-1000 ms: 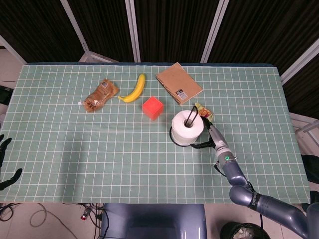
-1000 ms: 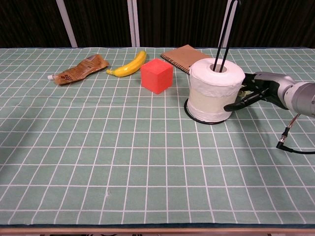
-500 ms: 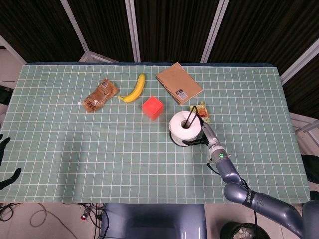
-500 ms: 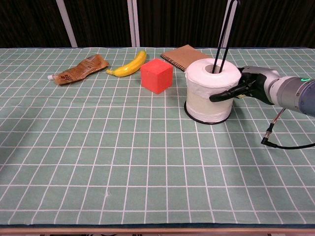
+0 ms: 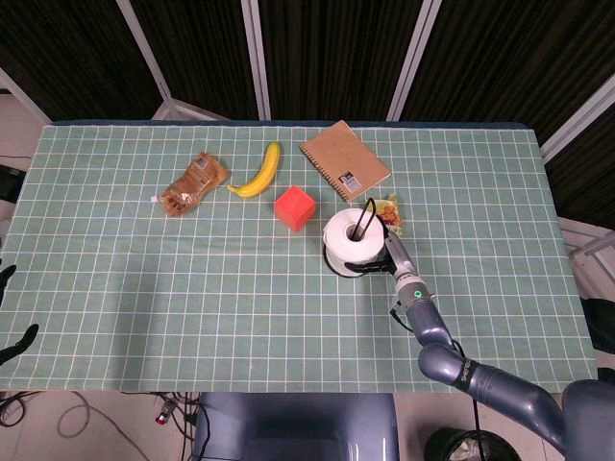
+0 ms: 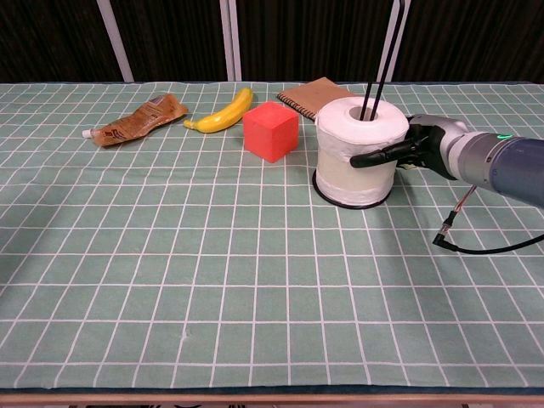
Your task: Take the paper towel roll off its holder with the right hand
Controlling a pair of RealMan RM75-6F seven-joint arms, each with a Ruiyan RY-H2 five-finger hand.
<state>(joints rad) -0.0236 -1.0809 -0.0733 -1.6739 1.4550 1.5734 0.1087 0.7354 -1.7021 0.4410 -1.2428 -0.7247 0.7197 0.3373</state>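
Observation:
The white paper towel roll (image 5: 348, 240) (image 6: 353, 153) stands upright on its black wire holder, whose post (image 6: 382, 47) rises through the core and whose base ring (image 6: 340, 198) lies on the table. My right hand (image 5: 388, 252) (image 6: 418, 147) is at the roll's right side and grips it, thumb across the front face and the other fingers behind it. At the head view's left edge, only parts of my left hand (image 5: 10, 312) show, fingers apart and holding nothing.
A red cube (image 5: 295, 207) (image 6: 270, 130) sits just left of the roll. Behind it lie a banana (image 5: 259, 171), a brown pouch (image 5: 192, 182) and a spiral notebook (image 5: 344, 160). A small snack packet (image 5: 391, 211) lies behind the right hand. A black cable (image 6: 476, 246) trails from the right wrist.
The right hand has moved left and wrapped further around the roll, its thumb now across the front. Roll and holder have slid slightly left on the table.

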